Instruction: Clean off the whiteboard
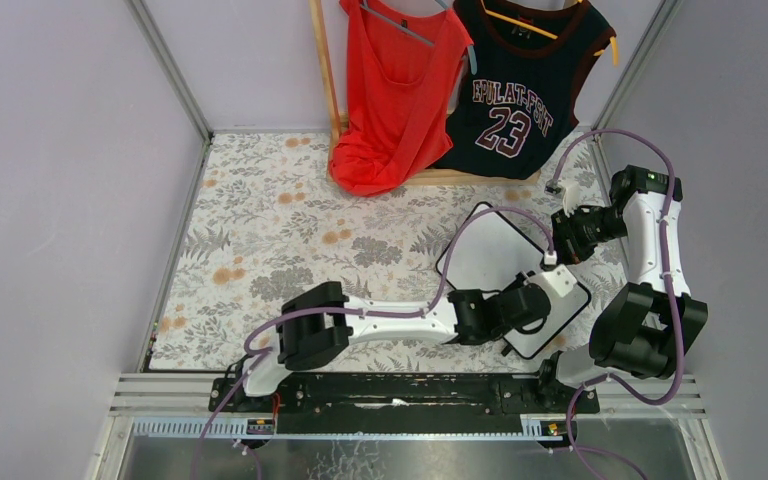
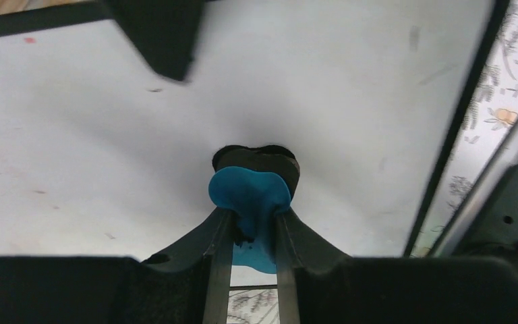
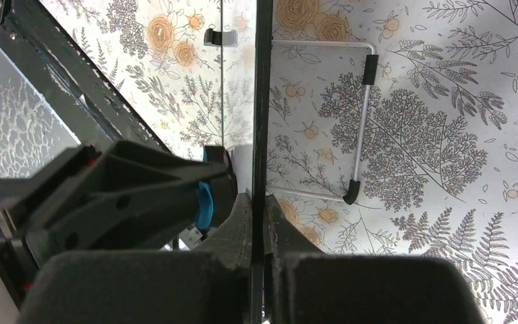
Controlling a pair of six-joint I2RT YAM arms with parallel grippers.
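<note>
Right pincer (image 3: 257, 206) is clamped on the whiteboard (image 1: 490, 258) by its black edge, over on the right of the floral surface (image 1: 290, 230). Left pincer (image 2: 249, 226) is squeezing a blue eraser (image 2: 249, 192) against the board. Best bet: even pressure, overlapping strokes, and chase those faint red flecks (image 2: 30, 40).

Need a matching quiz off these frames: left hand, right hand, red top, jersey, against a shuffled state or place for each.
Column 1
1. left hand
2. right hand
3. red top
4. jersey

Column 2
a. dark, numbered 23
b. shut on the whiteboard edge
c. shut on the eraser, pressed to the board
d. hangs at the back, left of the other garment

Pairs: 1-c, 2-b, 3-d, 4-a
</note>
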